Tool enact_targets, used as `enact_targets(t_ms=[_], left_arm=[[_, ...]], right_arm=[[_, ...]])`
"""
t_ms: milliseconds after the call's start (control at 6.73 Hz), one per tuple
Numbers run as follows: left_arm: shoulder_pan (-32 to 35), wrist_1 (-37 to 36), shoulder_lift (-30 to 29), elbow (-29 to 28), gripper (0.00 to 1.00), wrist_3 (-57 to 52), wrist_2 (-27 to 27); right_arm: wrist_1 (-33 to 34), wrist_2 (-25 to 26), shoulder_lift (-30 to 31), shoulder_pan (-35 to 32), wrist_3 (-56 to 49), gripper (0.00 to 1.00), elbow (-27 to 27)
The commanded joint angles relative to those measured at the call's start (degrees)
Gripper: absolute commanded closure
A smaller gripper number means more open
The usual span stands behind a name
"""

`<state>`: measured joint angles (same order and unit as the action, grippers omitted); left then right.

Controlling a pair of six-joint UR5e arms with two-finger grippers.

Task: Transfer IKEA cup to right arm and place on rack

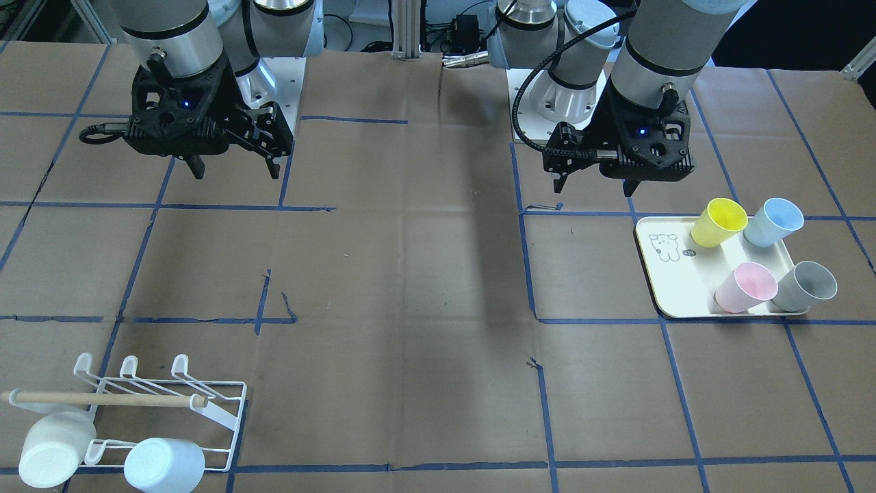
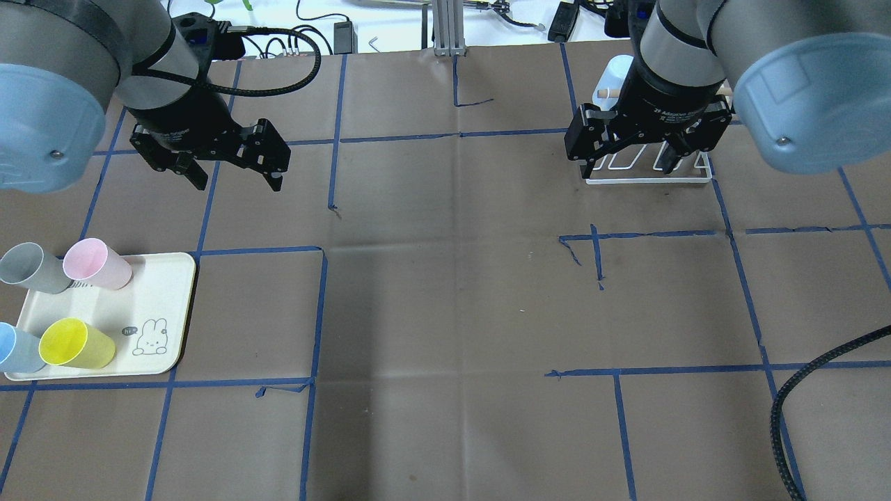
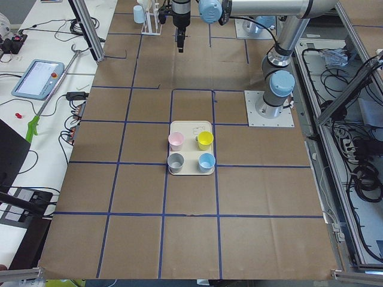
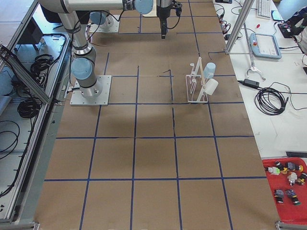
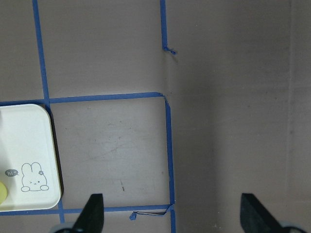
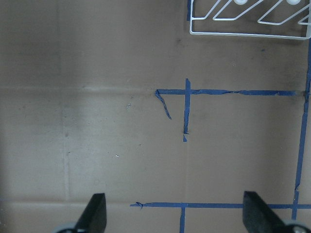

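Several IKEA cups stand on a cream tray (image 1: 667, 274): yellow (image 1: 718, 221), blue (image 1: 773, 221), pink (image 1: 746, 286) and grey (image 1: 805, 285). My left gripper (image 1: 595, 183) hangs open and empty above the table, beside the tray. In the overhead view the left gripper (image 2: 237, 182) is beyond the pink cup (image 2: 97, 263). The white wire rack (image 1: 226, 404) with its wooden dowel (image 1: 102, 398) holds a white cup (image 1: 55, 448) and a pale blue cup (image 1: 164, 464). My right gripper (image 2: 630, 167) is open and empty, high above the table, on my side of the rack (image 2: 647, 179).
The tray's bunny-print corner (image 5: 24, 145) shows at the left of the left wrist view. The rack's edge (image 6: 248, 33) shows at the top of the right wrist view. Blue tape lines grid the brown paper table (image 2: 445, 313).
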<state>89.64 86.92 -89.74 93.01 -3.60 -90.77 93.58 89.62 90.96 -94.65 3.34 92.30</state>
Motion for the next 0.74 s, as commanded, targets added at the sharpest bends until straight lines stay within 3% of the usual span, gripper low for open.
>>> enact_targets(t_ms=[0, 594], left_arm=[[0.0, 0.0, 0.0, 0.0, 0.00, 0.1, 0.2], [0.0, -0.1, 0.0, 0.1, 0.00, 0.1, 0.2]], right_arm=[[0.0, 0.0, 0.5, 0.0, 0.0, 0.00, 0.0], [0.0, -0.1, 1.1, -0.1, 0.0, 0.00, -0.1]])
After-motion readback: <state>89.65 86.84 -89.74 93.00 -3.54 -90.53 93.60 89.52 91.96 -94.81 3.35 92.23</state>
